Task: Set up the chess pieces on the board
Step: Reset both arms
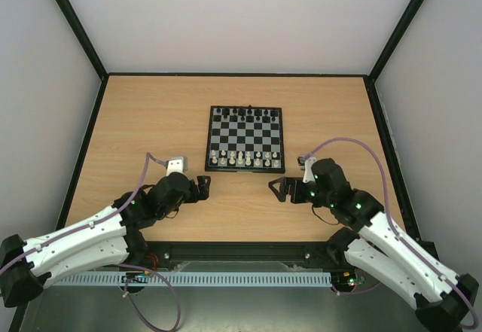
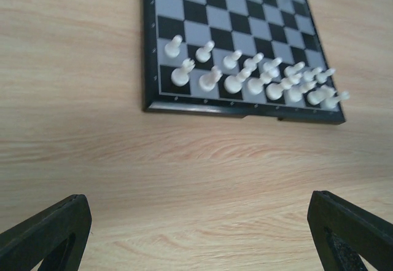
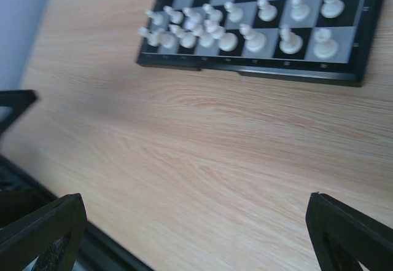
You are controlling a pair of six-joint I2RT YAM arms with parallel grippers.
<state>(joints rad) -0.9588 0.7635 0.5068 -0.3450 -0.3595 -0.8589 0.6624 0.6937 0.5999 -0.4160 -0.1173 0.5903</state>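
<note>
The board (image 1: 245, 138) lies in the middle of the table, black and pale checks with a thin black rim. Several white chess pieces (image 1: 241, 158) stand in two rows along its near edge. They show in the left wrist view as chess pieces (image 2: 245, 77) and in the right wrist view as chess pieces (image 3: 245, 28). Black pieces (image 1: 248, 112) line the far edge. My left gripper (image 1: 202, 187) hangs open near the board's near left corner, with bare wood between its fingers (image 2: 49, 231). My right gripper (image 1: 280, 190) is open to the right of the board, holding nothing.
The wooden table (image 1: 151, 121) is bounded by a black frame and white walls. A black rail (image 1: 241, 253) runs along the near edge between the arm bases. The left arm's dark edge shows at the left of the right wrist view.
</note>
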